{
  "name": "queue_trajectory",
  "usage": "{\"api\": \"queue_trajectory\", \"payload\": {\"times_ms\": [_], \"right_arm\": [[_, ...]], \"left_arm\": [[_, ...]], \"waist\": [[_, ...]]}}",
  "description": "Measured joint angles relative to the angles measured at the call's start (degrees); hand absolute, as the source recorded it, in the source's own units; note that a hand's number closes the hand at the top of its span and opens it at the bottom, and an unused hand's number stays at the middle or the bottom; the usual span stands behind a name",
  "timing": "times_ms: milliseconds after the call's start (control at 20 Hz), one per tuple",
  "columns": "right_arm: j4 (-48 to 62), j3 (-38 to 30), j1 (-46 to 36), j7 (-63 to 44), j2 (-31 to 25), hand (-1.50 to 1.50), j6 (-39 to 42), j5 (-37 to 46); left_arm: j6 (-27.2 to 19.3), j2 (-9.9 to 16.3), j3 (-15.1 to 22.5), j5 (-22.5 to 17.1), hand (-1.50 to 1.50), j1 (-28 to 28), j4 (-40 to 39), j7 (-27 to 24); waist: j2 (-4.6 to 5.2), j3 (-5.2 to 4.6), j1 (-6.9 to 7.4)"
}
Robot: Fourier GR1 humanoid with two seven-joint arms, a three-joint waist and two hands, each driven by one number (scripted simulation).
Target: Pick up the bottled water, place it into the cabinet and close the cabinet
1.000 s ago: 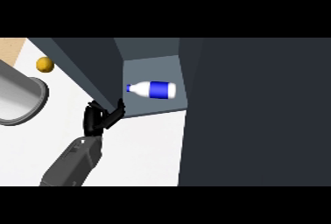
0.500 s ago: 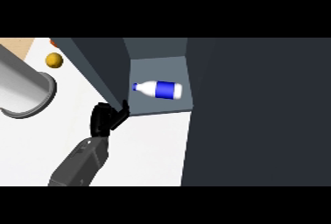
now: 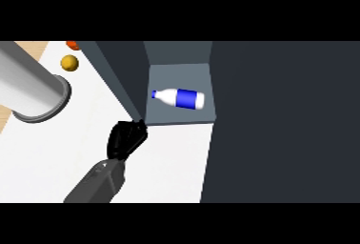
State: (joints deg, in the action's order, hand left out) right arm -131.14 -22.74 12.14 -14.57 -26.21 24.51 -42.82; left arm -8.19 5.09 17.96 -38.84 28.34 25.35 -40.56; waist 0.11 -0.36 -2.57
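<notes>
The left hand sits center-left of the frame, fingers straight, tips by the front corner of the cabinet's left wall. The bottled water lies on its side inside the cabinet (upper middle), holding nothing itself.

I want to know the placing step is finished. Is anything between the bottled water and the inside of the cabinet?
Nothing visible: the bottled water already lies on its side inside the cabinet. The cabinet door remains open.

Cabinet door stays open
The dark grey cabinet door stands still, with the black left hand by the cabinet's left wall.
</notes>
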Motion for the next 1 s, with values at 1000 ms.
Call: {"api": "queue_trajectory", "payload": {"times_ms": [1000], "right_arm": [[-3.5,11.6,3.7,-2.8,0.4,1.50,-1.2,-0.8]], "left_arm": [[14.8,12.2,7.2,1.0,-1.50,-20.9,39.2,0.3]], "waist": [[-1.41,0.34,3.87]]}}
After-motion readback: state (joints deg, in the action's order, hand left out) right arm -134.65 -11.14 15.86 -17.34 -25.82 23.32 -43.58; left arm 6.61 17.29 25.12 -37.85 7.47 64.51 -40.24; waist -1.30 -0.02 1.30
